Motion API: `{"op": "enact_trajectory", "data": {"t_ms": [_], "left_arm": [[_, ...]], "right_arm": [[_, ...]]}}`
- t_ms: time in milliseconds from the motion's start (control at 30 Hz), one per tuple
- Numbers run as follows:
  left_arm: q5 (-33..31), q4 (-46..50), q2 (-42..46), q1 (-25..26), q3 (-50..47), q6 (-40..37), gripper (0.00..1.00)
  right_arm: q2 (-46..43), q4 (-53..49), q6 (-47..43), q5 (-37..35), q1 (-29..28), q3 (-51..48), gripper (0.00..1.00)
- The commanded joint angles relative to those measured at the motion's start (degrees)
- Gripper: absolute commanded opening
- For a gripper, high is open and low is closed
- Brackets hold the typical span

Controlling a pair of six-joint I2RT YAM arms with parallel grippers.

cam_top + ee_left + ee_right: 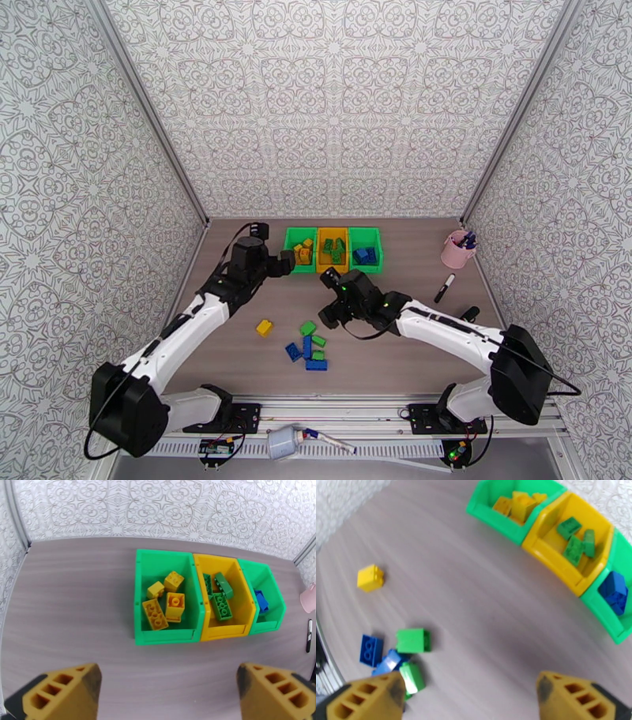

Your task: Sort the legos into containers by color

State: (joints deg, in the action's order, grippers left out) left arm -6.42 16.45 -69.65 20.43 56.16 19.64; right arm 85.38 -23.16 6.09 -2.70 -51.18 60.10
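Now: left fingers (pixel 59 693) and right fingers (pixel 363 701) wide, empty — right should straddle the pile-edge green brick (pixel 413 640) squarely, avoiding the blue brick (pixel 371 650) nearby.

**Bins at the back, loose bricks in front**

A row of three joined bins (pixel 332 270) stands at the far middle of the surface (pixel 379 367). In the left bin (pixel 166 636) lie four bricks (pixel 175 606). In the middle bin (pixel 223 632) lie three bricks (pixel 222 606). The right bin (pixel 264 627) holds bunched bricks (pixel 260 600), partly hidden by its wall.

Right of the row, well apart, stands a cup of pens (pixel 457 250), with a marker pen (pixel 444 288) lying just before it. Before the bins lies a cluster of bricks (pixel 310 349), and a lone brick (pixel 265 327) sits apart to its left.
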Motion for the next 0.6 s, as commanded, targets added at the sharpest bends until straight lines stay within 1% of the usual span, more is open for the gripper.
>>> {"op": "enact_trajectory", "data": {"t_ms": [0, 167, 333, 433, 567], "left_arm": [[2.05, 5.49, 3.28, -2.66, -2.73, 1.81, 0.98], [2.89, 6.83, 5.31, -5.29, -4.13, 1.76, 0.99], [3.08, 6.36, 4.40, -5.71, -4.13, 1.38, 0.99], [3.60, 6.12, 3.78, -5.66, -4.13, 1.15, 0.99], [4.09, 6.15, 3.29, -5.57, -4.13, 0.68, 0.99]], "right_arm": [[3.25, -8.56, -0.38, -2.93, -3.08, 3.76, 0.91], [9.22, -12.36, 0.74, -2.95, -6.41, 7.45, 0.91], [15.51, -15.11, 0.60, -2.48, -8.54, 11.33, 0.87], [19.02, -17.32, 2.16, -1.69, -8.76, 14.26, 0.81], [21.92, -17.56, 2.22, -0.51, -8.76, 15.68, 0.72]]}}
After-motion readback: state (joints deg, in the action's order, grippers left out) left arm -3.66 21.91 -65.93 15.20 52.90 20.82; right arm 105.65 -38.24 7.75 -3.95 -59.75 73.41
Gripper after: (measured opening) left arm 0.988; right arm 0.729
